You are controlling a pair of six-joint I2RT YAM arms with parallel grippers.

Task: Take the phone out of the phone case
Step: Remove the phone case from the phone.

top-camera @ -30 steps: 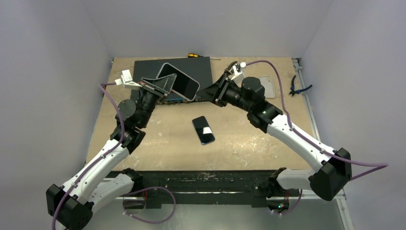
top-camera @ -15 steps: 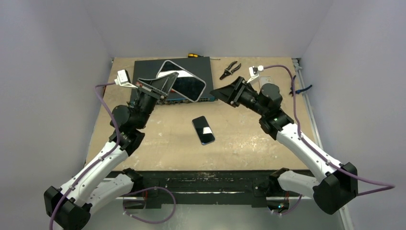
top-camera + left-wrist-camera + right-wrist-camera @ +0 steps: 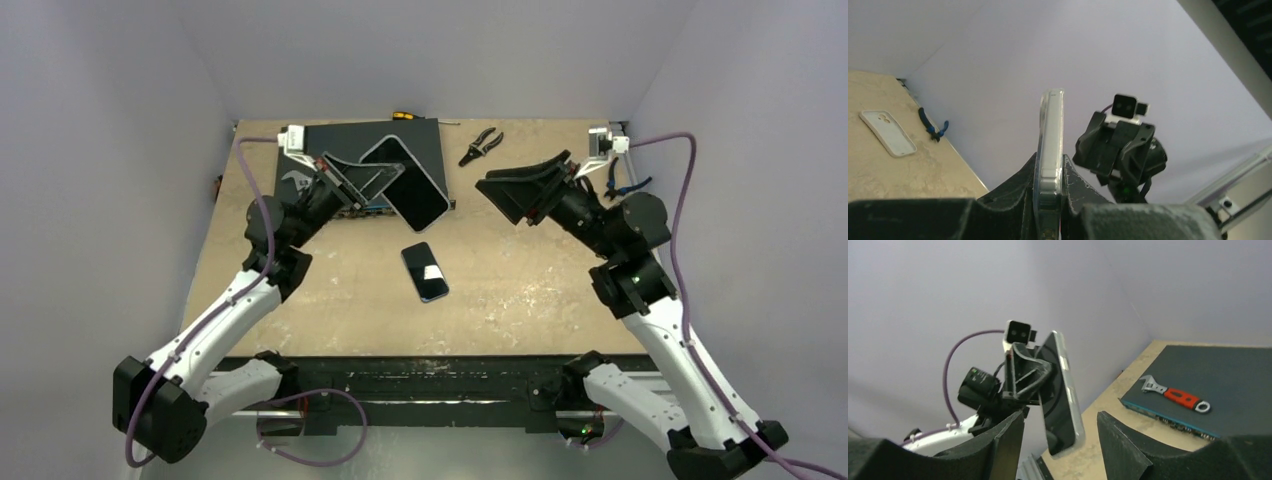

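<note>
A phone in a clear case [image 3: 405,183] is held in the air over the back of the table, tilted. My left gripper [image 3: 352,181] is shut on its left end. In the left wrist view the cased phone [image 3: 1050,140] stands edge-on between the fingers [image 3: 1075,182]. My right gripper [image 3: 512,190] is open and empty, raised to the right of the phone and facing it, apart from it. In the right wrist view the phone [image 3: 1060,390] shows between and beyond the open fingers [image 3: 1118,445].
A second dark phone [image 3: 425,271] lies flat mid-table. A dark flat box [image 3: 425,140] sits at the back with a red-handled wrench [image 3: 1178,396] on it. Black pliers [image 3: 481,144], a screwdriver [image 3: 405,115], blue pliers [image 3: 625,185] and a white case [image 3: 888,133] lie at the back.
My left gripper swung the cased phone to the right and tilted it steeper. My right arm drew back to the right, rose, and turned its open gripper toward the phone.
</note>
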